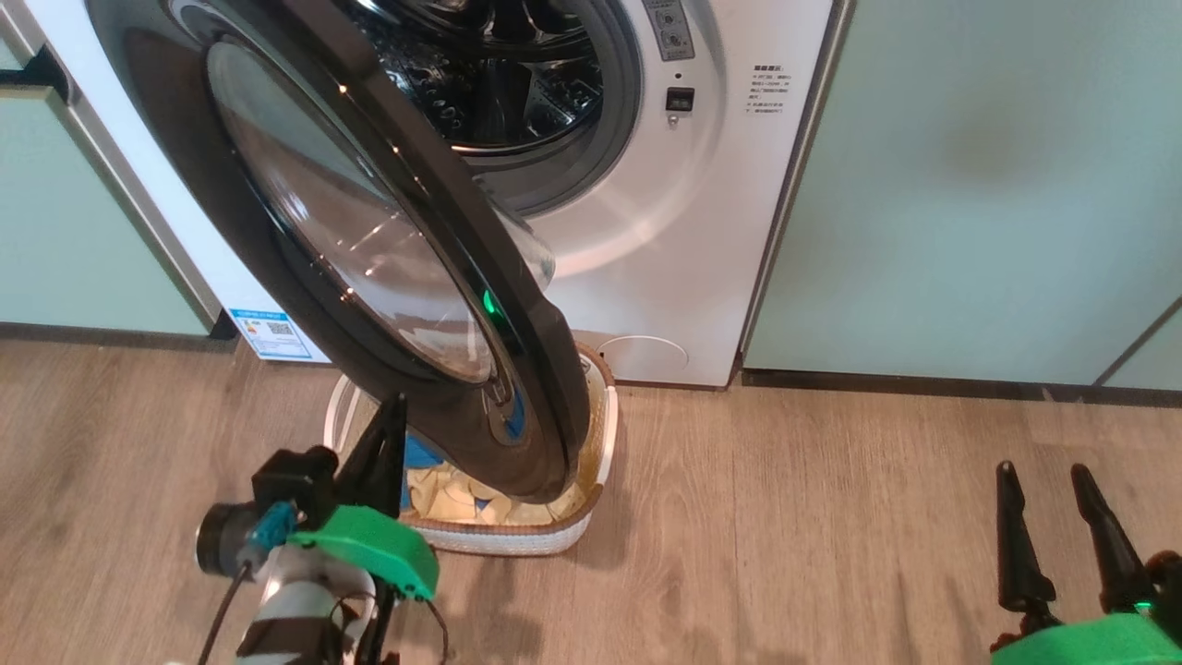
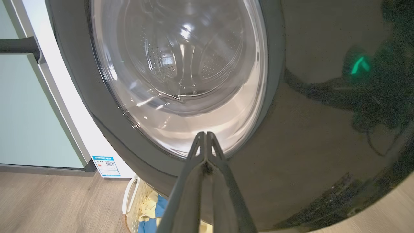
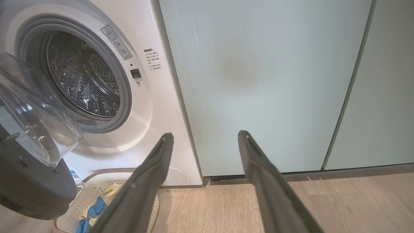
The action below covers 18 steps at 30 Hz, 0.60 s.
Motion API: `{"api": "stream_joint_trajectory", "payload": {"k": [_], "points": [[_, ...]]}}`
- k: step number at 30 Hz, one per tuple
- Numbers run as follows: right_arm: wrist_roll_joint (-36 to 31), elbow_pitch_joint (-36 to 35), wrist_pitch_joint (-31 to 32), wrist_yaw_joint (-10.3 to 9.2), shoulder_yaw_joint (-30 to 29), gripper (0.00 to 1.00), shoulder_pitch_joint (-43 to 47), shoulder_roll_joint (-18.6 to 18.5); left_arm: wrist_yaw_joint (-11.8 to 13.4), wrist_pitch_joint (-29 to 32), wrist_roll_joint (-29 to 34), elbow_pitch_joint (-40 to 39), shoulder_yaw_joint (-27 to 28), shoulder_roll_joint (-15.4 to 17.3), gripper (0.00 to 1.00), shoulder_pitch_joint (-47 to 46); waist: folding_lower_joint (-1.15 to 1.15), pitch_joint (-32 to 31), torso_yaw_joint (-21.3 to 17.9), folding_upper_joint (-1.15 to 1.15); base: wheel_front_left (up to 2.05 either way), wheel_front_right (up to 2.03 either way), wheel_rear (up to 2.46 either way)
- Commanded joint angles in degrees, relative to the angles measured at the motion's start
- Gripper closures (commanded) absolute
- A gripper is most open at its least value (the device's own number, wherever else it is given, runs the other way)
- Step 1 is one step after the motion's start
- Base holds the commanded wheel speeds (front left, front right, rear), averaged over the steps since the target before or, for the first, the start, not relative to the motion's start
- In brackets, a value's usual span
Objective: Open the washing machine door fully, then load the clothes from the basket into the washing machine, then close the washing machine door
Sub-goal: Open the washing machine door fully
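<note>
**Left hand shut and empty beside a door that hangs over the laundry**

Left-side fingers, pressed together into one slim dark point with nothing between them, rise just in front of the glossy outer face of the washing machine door. In the left wrist view their tips lie over the lower edge of the glass window; whether they touch it cannot be told. Closed like this, the hand probably serves as a probe for nudging or hooking, not for gripping.

The door stands partly open, swung out from the washing machine so that the steel drum shows behind it. Its lower rim hangs directly above the basket, which sits on the wooden floor close against the machine's front. The clothes, pale yellow with blue patches, lie in the basket, half hidden under the door.

That overlap explains the order of the task: until the door swings wider, reaching into the basket is awkward. From the outer side a push would tend to shut the door, so opening it further likely means getting behind its free edge.

The right hand waits well apart at the lower right, its fingers spread wide and empty, pointing toward the pale green cabinets.
</note>
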Motion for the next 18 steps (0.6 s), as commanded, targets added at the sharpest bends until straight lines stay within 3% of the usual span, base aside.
{"api": "stream_joint_trajectory", "payload": {"k": [1,7,13,18], "points": [[-0.61,-1.53,-0.54,0.01,0.79,0.00,-0.84,-0.41,0.52,-0.36,0.08,-2.40,2.49,0.83,1.00,-2.43,0.00,-0.10,0.11,0.00,0.00,0.00,0.00],[-0.84,-1.58,-0.54,0.01,0.48,0.00,-0.55,-0.24,2.60,-0.36,1.30,-8.30,3.68,0.98,1.00,-4.22,0.00,-0.43,0.52,0.00,0.00,0.00,0.00],[-1.01,-1.79,-0.54,0.01,-0.18,0.00,-0.50,-0.07,4.77,-0.36,3.84,-22.19,3.83,1.03,1.00,-6.76,0.00,-0.41,0.98,0.00,0.00,0.00,0.00],[-1.19,-1.90,-0.54,0.01,-0.60,0.00,-0.60,0.06,4.31,-0.36,5.61,-32.69,1.26,1.02,1.00,-9.02,0.00,-0.28,1.23,0.00,0.00,0.00,0.00]]}}
